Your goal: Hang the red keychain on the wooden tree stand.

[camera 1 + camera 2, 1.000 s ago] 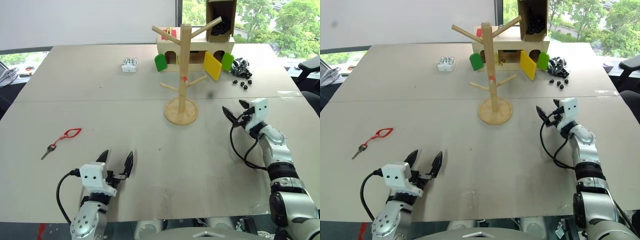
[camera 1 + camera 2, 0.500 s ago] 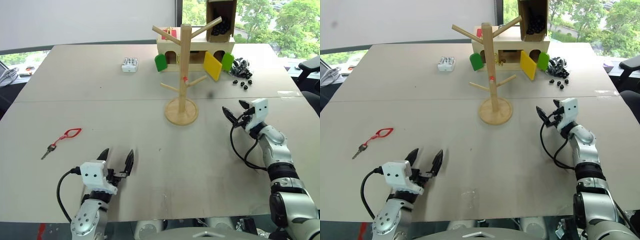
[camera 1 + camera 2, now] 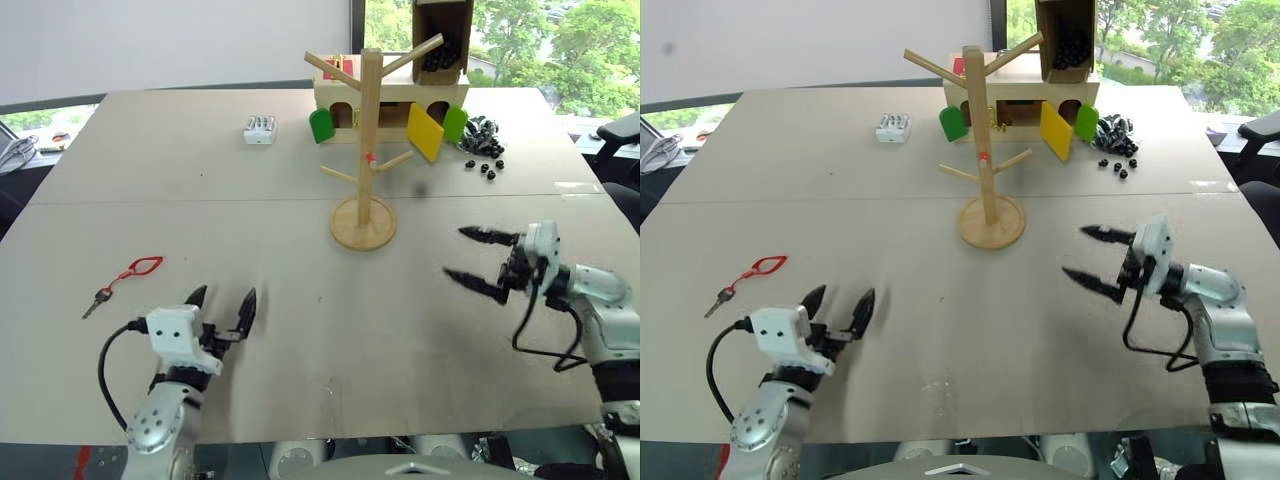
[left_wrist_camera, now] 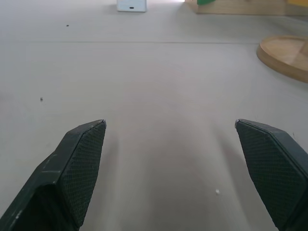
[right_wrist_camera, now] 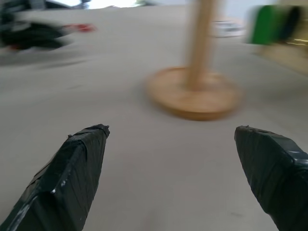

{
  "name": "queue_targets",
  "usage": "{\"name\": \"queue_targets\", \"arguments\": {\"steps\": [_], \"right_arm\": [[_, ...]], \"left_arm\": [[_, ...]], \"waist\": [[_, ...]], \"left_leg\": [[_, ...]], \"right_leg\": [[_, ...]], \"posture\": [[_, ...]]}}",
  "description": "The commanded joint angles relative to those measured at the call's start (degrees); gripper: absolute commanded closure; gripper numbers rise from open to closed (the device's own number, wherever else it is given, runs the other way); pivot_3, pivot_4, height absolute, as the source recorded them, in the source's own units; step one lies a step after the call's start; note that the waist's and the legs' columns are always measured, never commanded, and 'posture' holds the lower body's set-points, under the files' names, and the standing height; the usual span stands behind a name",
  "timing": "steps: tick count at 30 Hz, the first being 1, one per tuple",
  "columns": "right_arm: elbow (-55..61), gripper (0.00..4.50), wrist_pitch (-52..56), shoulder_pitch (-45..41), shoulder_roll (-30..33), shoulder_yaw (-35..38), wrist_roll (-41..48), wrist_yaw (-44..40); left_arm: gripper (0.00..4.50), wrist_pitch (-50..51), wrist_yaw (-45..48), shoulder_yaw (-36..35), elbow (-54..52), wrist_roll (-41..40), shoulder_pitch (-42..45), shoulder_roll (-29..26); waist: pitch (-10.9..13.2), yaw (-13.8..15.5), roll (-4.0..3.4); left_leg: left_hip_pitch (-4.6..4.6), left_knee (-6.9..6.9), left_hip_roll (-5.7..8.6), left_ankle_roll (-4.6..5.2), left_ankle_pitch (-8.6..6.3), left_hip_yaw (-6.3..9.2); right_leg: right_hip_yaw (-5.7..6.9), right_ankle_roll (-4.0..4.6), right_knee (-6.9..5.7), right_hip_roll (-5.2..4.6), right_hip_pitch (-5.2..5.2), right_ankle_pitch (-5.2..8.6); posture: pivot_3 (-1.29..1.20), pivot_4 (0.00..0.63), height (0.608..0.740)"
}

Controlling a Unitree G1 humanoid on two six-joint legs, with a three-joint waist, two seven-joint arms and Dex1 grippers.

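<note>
The red keychain (image 3: 145, 266) lies flat on the table at the left, its small silvery key (image 3: 97, 303) pointing toward the near edge. The wooden tree stand (image 3: 368, 140) stands upright in the middle of the table on its round base (image 3: 362, 225), its pegs bare. My left gripper (image 3: 223, 297) is open and empty, low over the table, to the right of the keychain and nearer than it. My right gripper (image 3: 455, 252) is open and empty, pointing left toward the stand's base (image 5: 195, 98).
Behind the stand sits a wooden box-house (image 3: 390, 100) with green and yellow flaps and a cardboard box (image 3: 441, 35) on top. A small white box (image 3: 259, 128) lies at the back left. Small black pieces (image 3: 485, 145) are scattered at the back right.
My right gripper has pulled back toward me and swung round to point left at the stand. My left gripper has shifted slightly left and away. The keychain and stand have not moved.
</note>
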State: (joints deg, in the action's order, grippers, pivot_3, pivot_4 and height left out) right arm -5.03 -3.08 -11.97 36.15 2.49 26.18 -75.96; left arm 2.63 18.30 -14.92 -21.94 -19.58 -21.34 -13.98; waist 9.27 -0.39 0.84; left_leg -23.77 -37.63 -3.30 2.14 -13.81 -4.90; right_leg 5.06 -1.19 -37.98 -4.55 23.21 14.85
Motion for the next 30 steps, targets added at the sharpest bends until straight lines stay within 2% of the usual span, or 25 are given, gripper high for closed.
{"name": "queue_targets", "arguments": {"steps": [1, 7, 11, 15, 21, 30], "right_arm": [[3.9, 0.0, -5.6, 2.6, 1.8, -2.1, 0.5, -7.8], [0.6, 0.0, -6.7, 0.6, 0.4, -2.4, 0.7, -7.3], [-1.8, 0.0, -8.4, -0.5, -0.9, -2.5, -0.2, -6.2], [-2.4, 0.0, -9.0, -0.8, -1.5, -2.3, -0.5, -5.6], [-2.6, 0.0, -9.3, -0.9, -1.9, -1.9, -1.2, -3.7], [-1.8, 0.0, -9.3, -0.4, -1.8, -0.8, -1.3, -0.4]], "left_arm": [[0.06, 2.1, -0.3, -4.9, 0.1, -2.8, 2.2, -2.6], [0.06, 5.9, 1.0, -11.9, 3.6, -6.8, 6.1, -7.4], [0.06, 10.8, 7.9, -16.5, 11.1, -10.0, 7.6, -16.8], [0.06, 12.2, 12.7, -19.0, 16.7, -11.1, 9.7, -22.5], [0.06, 10.3, 20.7, -18.0, 30.6, -8.1, 16.9, -31.9], [0.06, 6.8, 27.2, -15.4, 45.4, -3.9, 24.0, -36.5]], "waist": [[0.0, 0.1, 0.0], [0.0, 0.2, 0.04], [0.0, 0.4, 0.12], [0.0, 0.4, 0.12], [0.0, 0.9, 0.14], [0.0, 0.9, 0.13]], "left_leg": [[-0.01, 0.0, 0.01, 0.0, 0.0, 0.0], [0.02, -0.02, 0.03, -0.01, 0.0, -0.04], [0.01, -0.02, 0.0, -0.03, 0.02, 0.06], [0.01, -0.02, 0.02, -0.03, 0.02, -0.04], [0.03, -0.03, 0.03, -0.04, 0.02, -0.03], [0.02, -0.02, 0.03, -0.18, 0.1, -0.14]], "right_leg": [[0.01, 0.0, 0.0, -0.01, 0.0, 0.0], [-0.01, -0.01, 0.0, -0.02, -0.03, -0.01], [0.1, 0.02, -0.01, 0.06, -0.03, 0.0], [0.05, 0.01, 0.0, -0.03, -0.03, -0.01], [0.1, 0.01, -0.03, -0.03, -0.03, -0.01], [0.02, 0.0, -0.02, -0.06, -0.01, -0.01]], "posture": [[0.0, 0.15, 0.74], [0.0, 0.15, 0.74], [0.0, 0.15, 0.74], [0.0, 0.15, 0.74], [0.0, 0.15, 0.74], [0.0, 0.15, 0.74]]}}
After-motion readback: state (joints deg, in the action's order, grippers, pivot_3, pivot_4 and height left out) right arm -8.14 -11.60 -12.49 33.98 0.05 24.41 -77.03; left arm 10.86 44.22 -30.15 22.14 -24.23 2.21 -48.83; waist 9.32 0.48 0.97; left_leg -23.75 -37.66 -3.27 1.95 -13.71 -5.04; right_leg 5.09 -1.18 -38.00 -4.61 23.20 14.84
